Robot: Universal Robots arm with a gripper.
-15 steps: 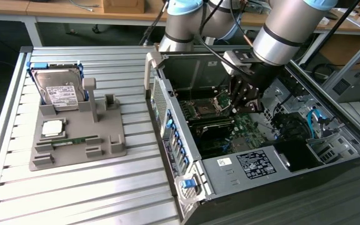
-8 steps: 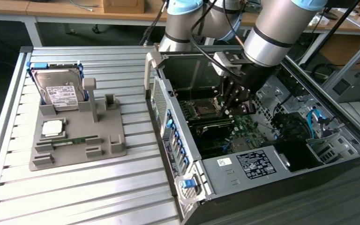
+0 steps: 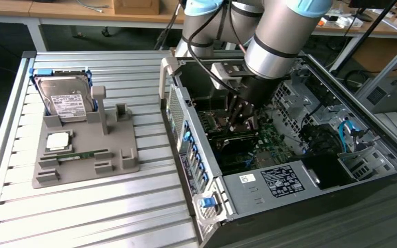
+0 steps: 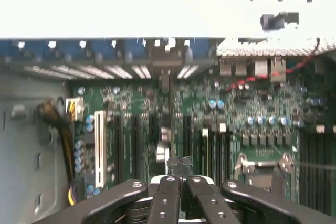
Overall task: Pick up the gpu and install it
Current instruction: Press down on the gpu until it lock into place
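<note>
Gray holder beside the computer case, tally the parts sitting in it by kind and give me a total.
Hard drive: 1
Processor chip: 1
Memory stick: 1
Total: 3

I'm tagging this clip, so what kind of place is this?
Probably a robotics lab bench for PC assembly: an open computer case on a slatted metal table, a grey fixture holding a hard drive, and desks behind.
</note>
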